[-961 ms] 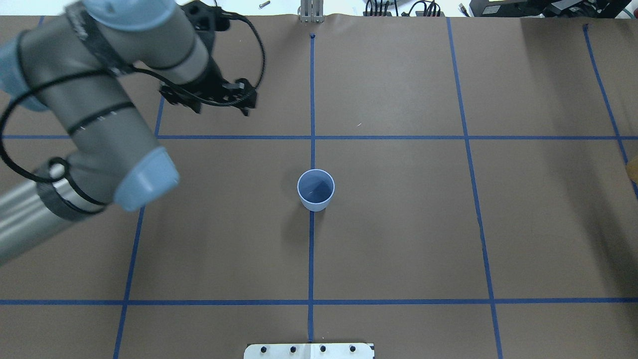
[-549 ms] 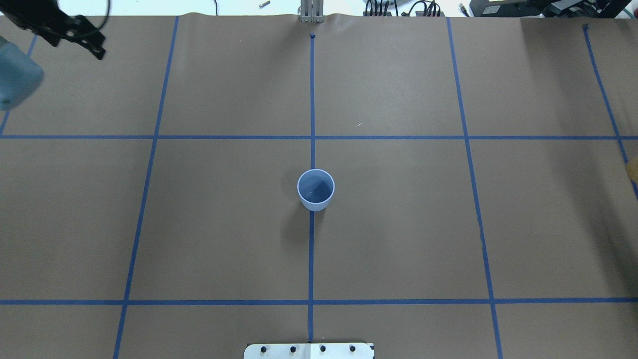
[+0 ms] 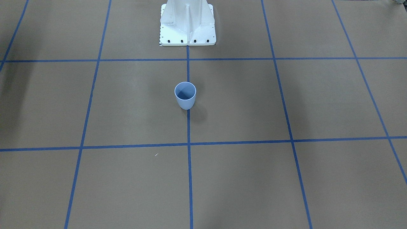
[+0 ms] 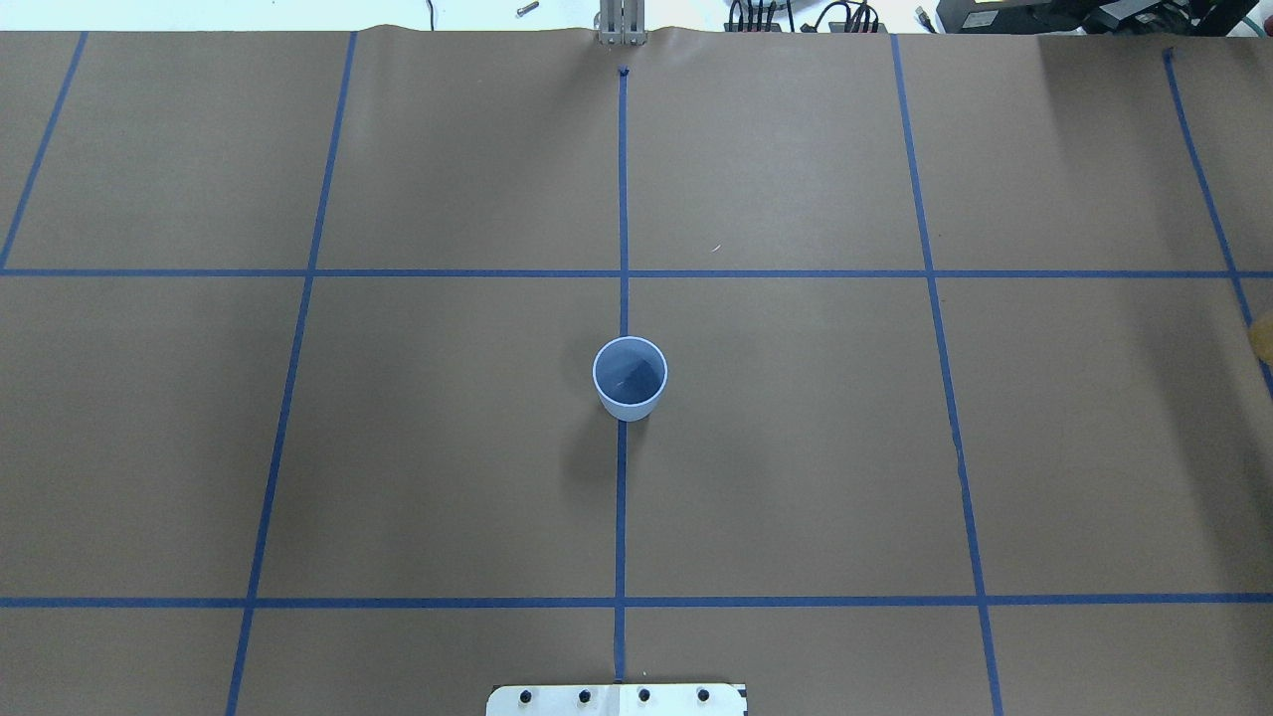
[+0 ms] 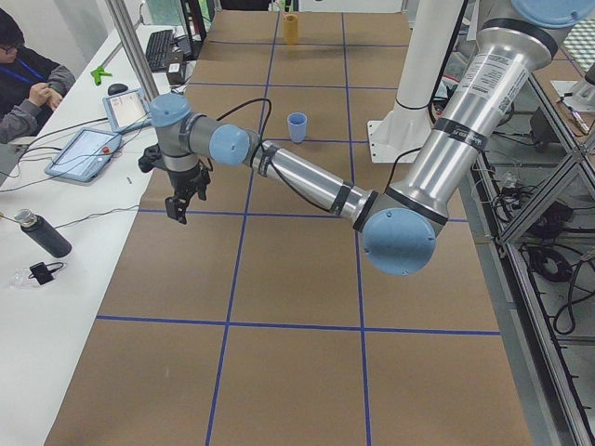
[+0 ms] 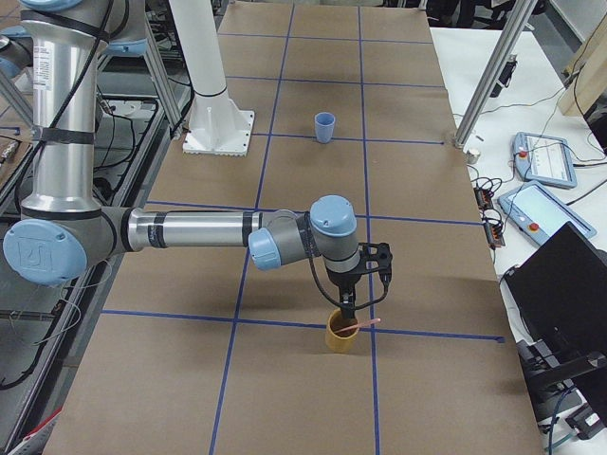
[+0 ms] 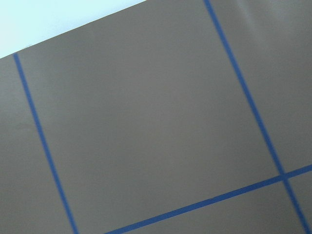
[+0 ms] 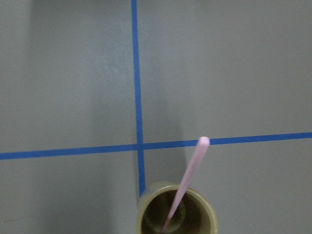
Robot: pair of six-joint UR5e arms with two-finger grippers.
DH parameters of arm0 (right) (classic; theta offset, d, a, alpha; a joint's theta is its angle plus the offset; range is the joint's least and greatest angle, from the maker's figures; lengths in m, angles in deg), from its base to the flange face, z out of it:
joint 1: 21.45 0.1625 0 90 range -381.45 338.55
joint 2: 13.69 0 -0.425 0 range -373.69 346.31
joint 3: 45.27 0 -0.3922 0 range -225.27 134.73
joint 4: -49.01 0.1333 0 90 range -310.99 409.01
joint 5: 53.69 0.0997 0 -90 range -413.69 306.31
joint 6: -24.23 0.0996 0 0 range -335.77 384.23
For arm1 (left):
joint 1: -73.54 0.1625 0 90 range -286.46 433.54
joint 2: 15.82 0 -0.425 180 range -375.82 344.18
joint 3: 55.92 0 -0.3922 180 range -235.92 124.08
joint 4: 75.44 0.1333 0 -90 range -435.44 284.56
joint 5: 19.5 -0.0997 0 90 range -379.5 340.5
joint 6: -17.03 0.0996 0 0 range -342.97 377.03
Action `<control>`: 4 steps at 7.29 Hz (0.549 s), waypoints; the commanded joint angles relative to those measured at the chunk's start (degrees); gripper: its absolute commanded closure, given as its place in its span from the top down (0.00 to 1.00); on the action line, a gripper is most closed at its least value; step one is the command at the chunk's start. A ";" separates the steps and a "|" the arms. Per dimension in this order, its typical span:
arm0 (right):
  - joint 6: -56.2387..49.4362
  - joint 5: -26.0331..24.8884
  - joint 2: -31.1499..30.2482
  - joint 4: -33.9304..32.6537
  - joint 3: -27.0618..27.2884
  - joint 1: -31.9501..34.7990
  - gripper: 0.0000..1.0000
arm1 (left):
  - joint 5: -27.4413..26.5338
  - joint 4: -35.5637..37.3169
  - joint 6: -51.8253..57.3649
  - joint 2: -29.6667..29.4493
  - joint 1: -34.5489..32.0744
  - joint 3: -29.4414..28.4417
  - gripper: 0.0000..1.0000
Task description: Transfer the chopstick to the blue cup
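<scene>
The blue cup [image 4: 630, 383] stands upright and empty at the table's middle, and also shows in the front view [image 3: 185, 95]. One pale pink chopstick [image 8: 190, 179] leans in a tan cup [image 8: 175, 217] at the table's right end. In the right side view my right gripper [image 6: 350, 305] hangs just above that tan cup [image 6: 341, 335] and the chopstick [image 6: 360, 325]; I cannot tell if it is open or shut. My left gripper [image 5: 177, 208] hovers over the table's far left edge, seen only in the left side view; it is open.
The white robot base [image 3: 187, 24] stands behind the blue cup. Blue tape lines grid the brown table. A side table with tablets [image 5: 88, 149] and a dark bottle [image 5: 42, 234] runs along the far edge, where an operator [image 5: 28, 74] sits.
My left arm has swung left and back, out of the overhead view. The blue cup has not moved.
</scene>
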 commanded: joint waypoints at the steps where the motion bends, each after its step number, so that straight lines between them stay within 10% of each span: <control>1: 13.01 -4.06 -0.73 13.91 -5.88 0.10 1.00 | 0.07 -0.03 1.73 1.94 -0.78 0.38 0.99; 4: 22.20 -10.74 1.99 17.85 -7.85 -5.87 0.99 | 0.16 -0.03 1.47 1.94 -0.78 1.16 0.99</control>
